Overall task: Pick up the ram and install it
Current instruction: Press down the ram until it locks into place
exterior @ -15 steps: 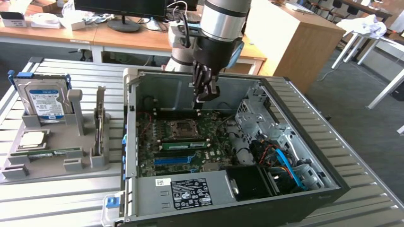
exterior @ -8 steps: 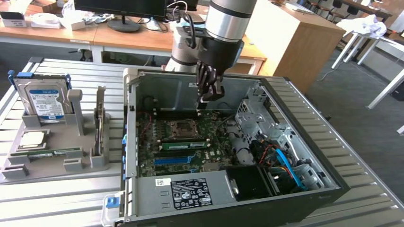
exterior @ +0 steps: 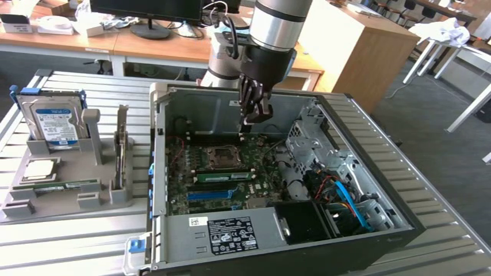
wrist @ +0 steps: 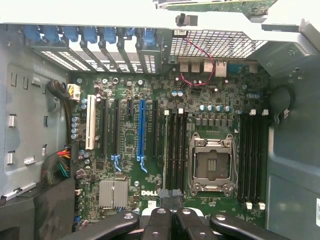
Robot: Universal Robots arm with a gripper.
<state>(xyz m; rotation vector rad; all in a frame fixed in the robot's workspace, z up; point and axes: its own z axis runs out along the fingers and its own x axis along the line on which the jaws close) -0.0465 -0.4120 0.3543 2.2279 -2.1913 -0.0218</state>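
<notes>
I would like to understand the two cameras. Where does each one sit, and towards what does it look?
Exterior view: off the arm, raised, looking down over the open computer case; the arm and gripper hang above the motherboard.
Wrist view: on the wrist, facing straight down at the motherboard; the gripper, shut, shows at the edge.
Shared: the motherboard, CPU socket, gripper.

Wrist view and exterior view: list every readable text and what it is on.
"DELL": white print on the motherboard, near the gripper.
Power supply label: print too small to read.
Hard drive label: blurred, unreadable.
Other motherboard markings: too small to read.
</notes>
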